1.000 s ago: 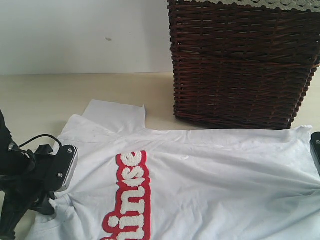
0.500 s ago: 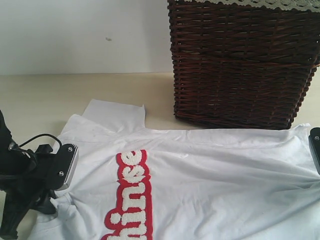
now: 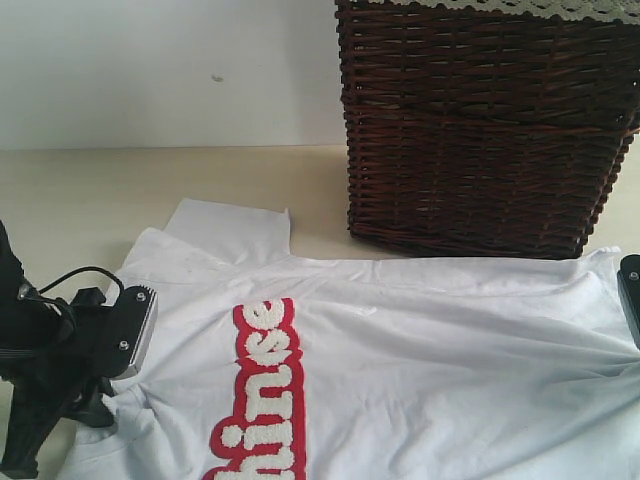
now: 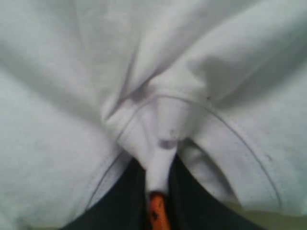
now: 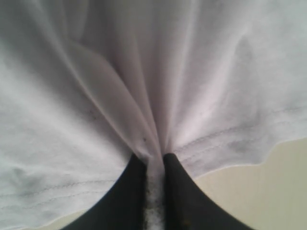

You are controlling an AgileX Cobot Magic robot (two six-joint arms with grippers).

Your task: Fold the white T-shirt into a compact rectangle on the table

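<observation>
Grip: left gripper point(image 4: 157, 179) clamped on white T-shirt point(image 3: 420, 350) | right gripper point(image 5: 153, 167) clamped likewise | wicker basket point(image 3: 480, 130) at 1 o'clock on table point(image 3: 80, 190)

We see open bench point(image 3: 80, 190) behind the white T-shirt point(image 3: 450, 370) on the left, up to the wall point(image 3: 150, 70), while the dark wicker basket point(image 3: 480, 130) blocks the far right, standing just beside the shirt's far edge.

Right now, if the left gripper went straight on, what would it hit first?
The white T-shirt: the left gripper is clamped on its fabric, and bunched cloth fills the way ahead.
</observation>
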